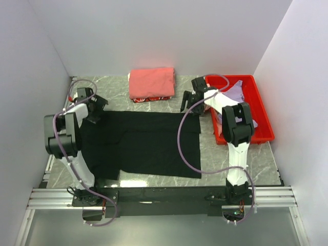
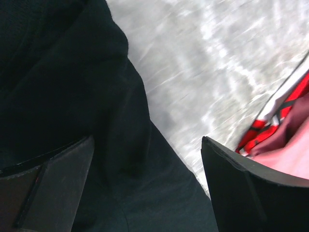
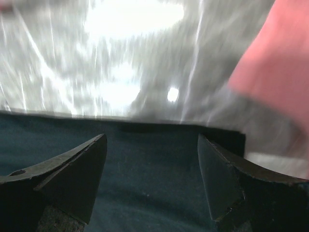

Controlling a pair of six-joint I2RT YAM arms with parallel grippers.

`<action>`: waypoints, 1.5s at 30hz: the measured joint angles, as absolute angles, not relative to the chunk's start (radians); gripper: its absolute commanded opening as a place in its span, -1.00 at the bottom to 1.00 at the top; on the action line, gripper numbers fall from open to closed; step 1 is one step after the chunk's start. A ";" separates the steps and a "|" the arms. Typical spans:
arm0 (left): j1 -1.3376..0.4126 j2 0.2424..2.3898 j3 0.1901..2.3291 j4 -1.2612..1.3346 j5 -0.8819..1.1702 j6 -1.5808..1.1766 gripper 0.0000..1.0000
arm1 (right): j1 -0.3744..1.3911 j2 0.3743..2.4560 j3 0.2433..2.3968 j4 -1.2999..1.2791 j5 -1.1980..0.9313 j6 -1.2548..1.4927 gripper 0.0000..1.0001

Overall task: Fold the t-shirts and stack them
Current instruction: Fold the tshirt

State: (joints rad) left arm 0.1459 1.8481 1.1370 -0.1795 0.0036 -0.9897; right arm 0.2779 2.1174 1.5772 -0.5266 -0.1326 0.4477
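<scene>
The black t-shirt (image 1: 148, 146) looks limp and light, best pinched at its far corners, ten and two o'clock. The left gripper (image 1: 96, 108) and right gripper (image 1: 188, 102) hang there released, empty.

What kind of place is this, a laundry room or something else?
Probably a robot test booth, not a home: plain white walls box in a marble-patterned table, the left arm and right arm are mounted at its near edge, and a black t-shirt lies spread between them.
</scene>
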 measured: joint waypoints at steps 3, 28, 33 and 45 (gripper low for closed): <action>0.145 1.912 1.217 -0.176 0.024 -0.983 0.99 | 0.251 2.182 1.684 -0.560 -0.136 0.443 0.64; 0.138 1.565 1.133 -0.358 -0.022 -0.907 0.99 | 0.251 1.971 1.703 -0.619 -0.107 0.369 0.68; 0.047 1.262 0.850 -0.466 -0.130 -1.005 0.99 | 0.315 1.831 1.559 -0.579 -0.097 0.369 0.68; -0.281 0.706 0.453 -0.850 -0.271 -1.458 0.99 | 0.347 1.738 1.373 -0.568 -0.091 0.373 0.68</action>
